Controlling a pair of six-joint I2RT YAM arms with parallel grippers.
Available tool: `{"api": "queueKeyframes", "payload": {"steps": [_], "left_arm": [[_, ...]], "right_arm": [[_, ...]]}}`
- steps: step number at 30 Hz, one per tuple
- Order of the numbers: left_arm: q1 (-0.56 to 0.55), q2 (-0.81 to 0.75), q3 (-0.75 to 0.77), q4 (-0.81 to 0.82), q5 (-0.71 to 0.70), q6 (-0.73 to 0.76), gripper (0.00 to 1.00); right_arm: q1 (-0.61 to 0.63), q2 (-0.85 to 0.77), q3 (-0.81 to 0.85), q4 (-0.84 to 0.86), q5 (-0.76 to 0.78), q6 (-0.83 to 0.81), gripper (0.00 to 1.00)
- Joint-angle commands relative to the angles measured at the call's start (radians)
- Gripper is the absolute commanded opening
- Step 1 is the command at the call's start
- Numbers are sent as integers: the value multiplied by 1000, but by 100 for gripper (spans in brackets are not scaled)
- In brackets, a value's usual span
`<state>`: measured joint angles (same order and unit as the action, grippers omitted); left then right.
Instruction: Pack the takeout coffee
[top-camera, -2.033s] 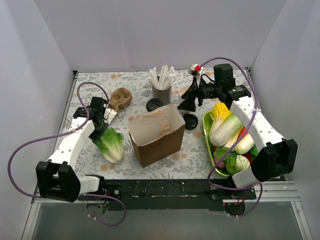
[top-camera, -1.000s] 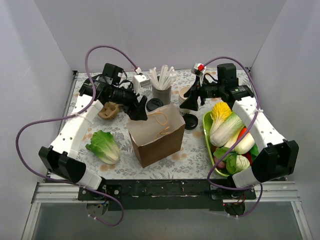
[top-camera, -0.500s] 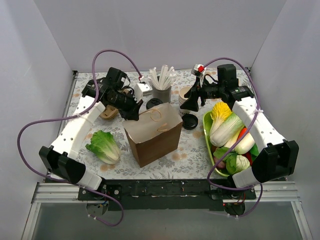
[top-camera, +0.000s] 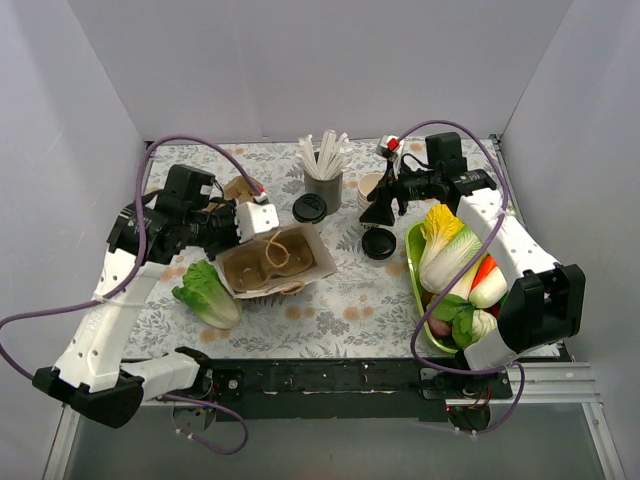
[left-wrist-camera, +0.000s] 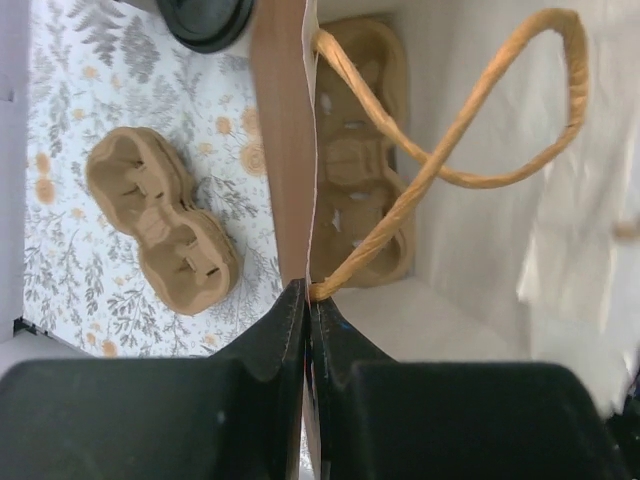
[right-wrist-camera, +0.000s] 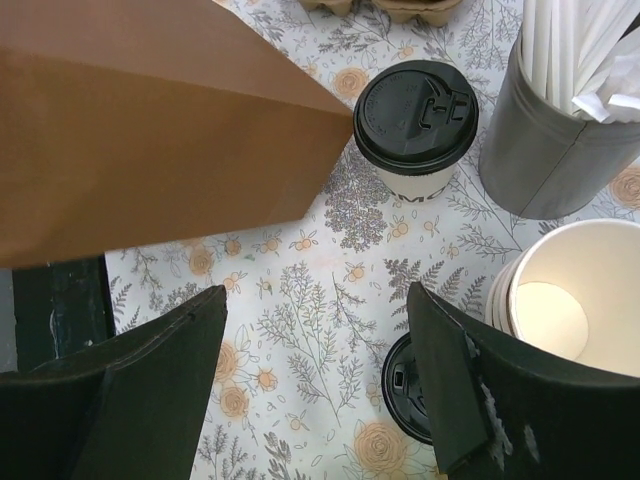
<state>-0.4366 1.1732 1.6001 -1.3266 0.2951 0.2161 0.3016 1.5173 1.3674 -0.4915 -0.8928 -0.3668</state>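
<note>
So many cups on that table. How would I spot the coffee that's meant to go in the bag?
Find the brown paper bag near the middle of the table. Just behind it, beside the grey cup of white sticks, stands the takeout coffee. It is the only cream cup wearing a black lid; the stacked cups to its right are lidless.

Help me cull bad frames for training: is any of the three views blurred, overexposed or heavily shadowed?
Top external: evenly lit, sharp, only soft shadows beside the paper bag. Left wrist: the near jaws are dark and out of focus, and the bag's pale inside wall washes out at right. Right wrist: takeout coffee crisp, dark jaws soft at the frame's bottom.
</note>
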Motion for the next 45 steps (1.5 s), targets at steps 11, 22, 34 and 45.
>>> {"api": "queueKeyframes", "payload": {"steps": [11, 22, 34, 45], "left_arm": [[-30, -254, -312, 27, 35, 197, 0], [-30, -127, -149, 93, 79, 66, 0], [-16, 161, 93, -54, 217, -205, 0], [33, 197, 67, 188, 118, -481, 77]], "right_arm": [[8, 34, 48, -18, 12, -37, 80], [24, 145, 189, -18, 5, -26, 79], [25, 185, 263, -13, -70, 51, 79], [27, 147, 225, 14, -75, 86, 79]]}}
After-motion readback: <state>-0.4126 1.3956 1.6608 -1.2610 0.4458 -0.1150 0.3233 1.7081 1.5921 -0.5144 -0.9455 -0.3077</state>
